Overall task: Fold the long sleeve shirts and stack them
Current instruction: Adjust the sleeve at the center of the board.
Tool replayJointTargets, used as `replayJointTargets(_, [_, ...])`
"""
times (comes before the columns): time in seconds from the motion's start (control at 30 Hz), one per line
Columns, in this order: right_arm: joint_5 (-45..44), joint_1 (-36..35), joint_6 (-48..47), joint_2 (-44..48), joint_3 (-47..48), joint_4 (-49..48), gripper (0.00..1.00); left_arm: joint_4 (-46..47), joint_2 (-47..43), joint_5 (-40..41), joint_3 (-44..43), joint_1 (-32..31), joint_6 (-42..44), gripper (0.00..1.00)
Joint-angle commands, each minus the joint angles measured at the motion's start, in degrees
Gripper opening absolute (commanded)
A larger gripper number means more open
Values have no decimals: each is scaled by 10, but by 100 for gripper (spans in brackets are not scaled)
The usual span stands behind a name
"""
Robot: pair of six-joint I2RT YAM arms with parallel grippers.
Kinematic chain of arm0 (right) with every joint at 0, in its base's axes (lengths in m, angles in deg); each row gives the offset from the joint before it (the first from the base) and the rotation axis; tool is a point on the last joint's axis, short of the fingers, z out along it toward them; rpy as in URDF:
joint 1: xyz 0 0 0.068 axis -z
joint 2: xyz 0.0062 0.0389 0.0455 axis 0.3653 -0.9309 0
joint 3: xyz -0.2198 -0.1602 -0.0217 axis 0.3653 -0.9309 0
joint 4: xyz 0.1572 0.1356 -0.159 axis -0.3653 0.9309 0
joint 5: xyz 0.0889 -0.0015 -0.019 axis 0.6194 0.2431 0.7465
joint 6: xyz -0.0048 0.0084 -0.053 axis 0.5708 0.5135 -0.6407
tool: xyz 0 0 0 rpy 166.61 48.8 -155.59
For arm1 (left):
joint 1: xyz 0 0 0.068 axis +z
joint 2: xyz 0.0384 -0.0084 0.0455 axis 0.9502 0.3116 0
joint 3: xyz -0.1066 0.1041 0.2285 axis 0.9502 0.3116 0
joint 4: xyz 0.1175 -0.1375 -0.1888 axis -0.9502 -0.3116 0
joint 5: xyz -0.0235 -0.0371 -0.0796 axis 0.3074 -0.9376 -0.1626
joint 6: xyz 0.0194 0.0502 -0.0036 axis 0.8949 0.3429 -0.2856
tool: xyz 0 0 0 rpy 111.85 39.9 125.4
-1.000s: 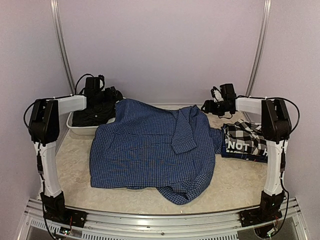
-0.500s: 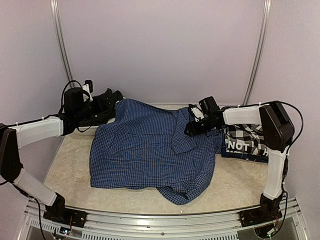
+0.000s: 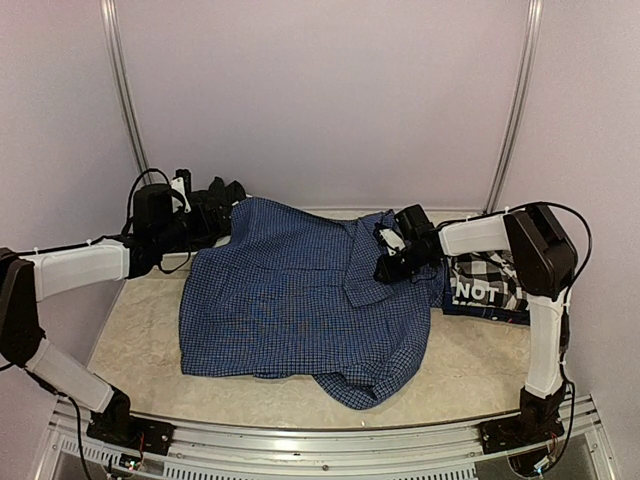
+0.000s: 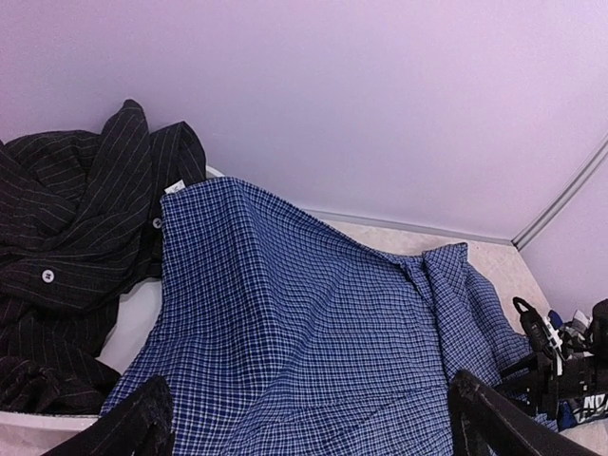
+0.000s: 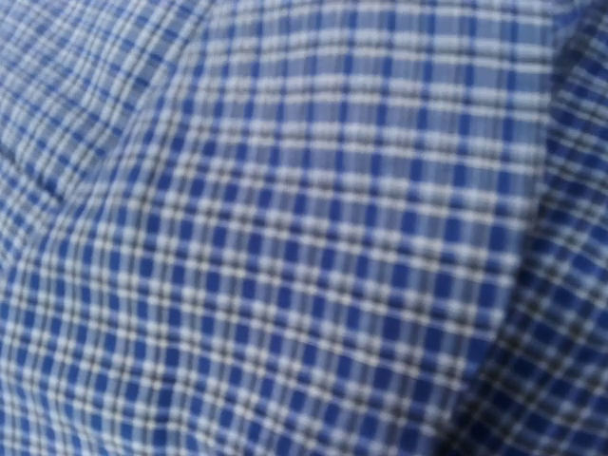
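Top external, near edge: the blue shirt [image 3: 300, 300] lies spread over the middle of the table [image 3: 470, 370], with a bunched fold closest to the arm bases.
Right side: the black-and-white check shirt [image 3: 490, 280] lies in a compact bundle just beside the blue shirt, white lettering facing up.
Right gripper [image 3: 388, 262]: down on the right part of the blue shirt, by a turned-over flap. Its wrist view shows only blurred blue check and no fingers, but the claw is partly open; I cannot tell whether it grips cloth.
Left gripper [image 4: 309, 385]: claw spread wide, holding nothing, at the blue shirt's far left corner.
Far left: the black shirt [image 4: 66, 256], finely striped, is heaped in a white bin [image 4: 133, 328]. The blue shirt's corner overlaps it.
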Motion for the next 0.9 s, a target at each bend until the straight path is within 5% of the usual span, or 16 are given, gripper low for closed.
replayJointTargets(0.0, [20, 2, 2, -11, 9, 3, 23, 10, -3, 6, 12, -3, 9, 95])
replayJointTargets(0.17, [29, 2, 6, 15, 19, 13, 0, 5, -7, 8, 18, -3, 12, 96])
replayJointTargets(0.5, [3, 8, 7, 41, 138, 40, 0, 9, -21, 8, 32, -4, 9, 96])
replayJointTargets(0.87, [12, 64, 44, -135, 426, 48, 0, 11, -21, 8, 42, -9, 6, 96])
